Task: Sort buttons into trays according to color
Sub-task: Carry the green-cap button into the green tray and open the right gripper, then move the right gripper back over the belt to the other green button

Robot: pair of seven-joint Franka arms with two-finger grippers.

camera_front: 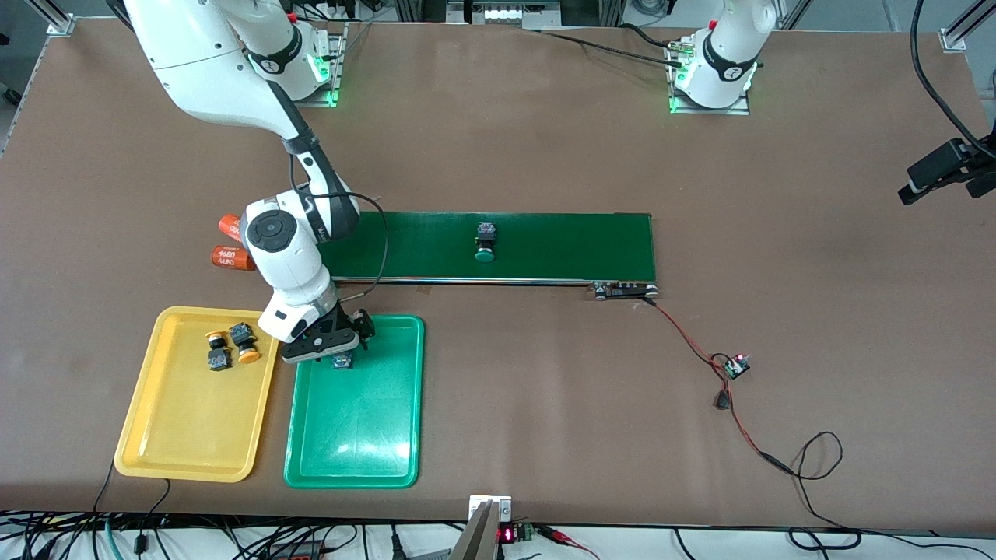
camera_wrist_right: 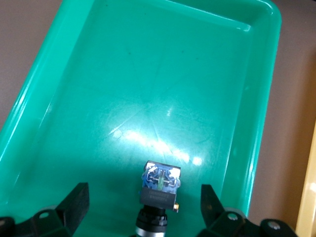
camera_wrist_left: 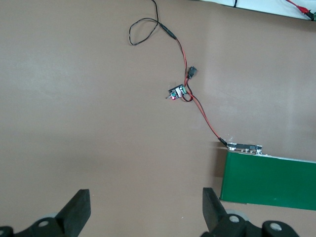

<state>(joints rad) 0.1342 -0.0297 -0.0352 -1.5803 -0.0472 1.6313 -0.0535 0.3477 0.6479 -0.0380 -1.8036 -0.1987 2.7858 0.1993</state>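
Brown counter [camera_front: 498,140] w/ a long dark green conveyor belt [camera_front: 545,247] across the middle; red/black wires [camera_front: 700,350] run from its end nearest the left arm's base to a small circuit board [camera_front: 736,366]. Two orange cylinders [camera_front: 232,243] lie at the belt's end toward the right arm's base, partly hidden by that arm; the label on one reads "4680". Nearer the front camera than the belt, two trays sit side by side: yellow tray [camera_front: 183,435] toward the right arm's end, green tray [camera_front: 366,435] just beside it. Two yellow-orange buttons [camera_front: 232,346] w/ black boxy bodies lie in the yellow tray, close together. One green button [camera_front: 485,240] stands on the belt, cap toward the front camera. Another button [camera_wrist_right: 159,190], blue-black body up w/ a clear top, rests on the green tray's floor near the rim closest to the belt; cap colour can't be told. Right gripper [camera_wrist_right: 143,207] hangs low over it, jaws wide, fingers clear of the body on both sides. Left gripper [camera_wrist_left: 145,210] waits above bare counter near the belt's wired end, jaws wide, nothing held.
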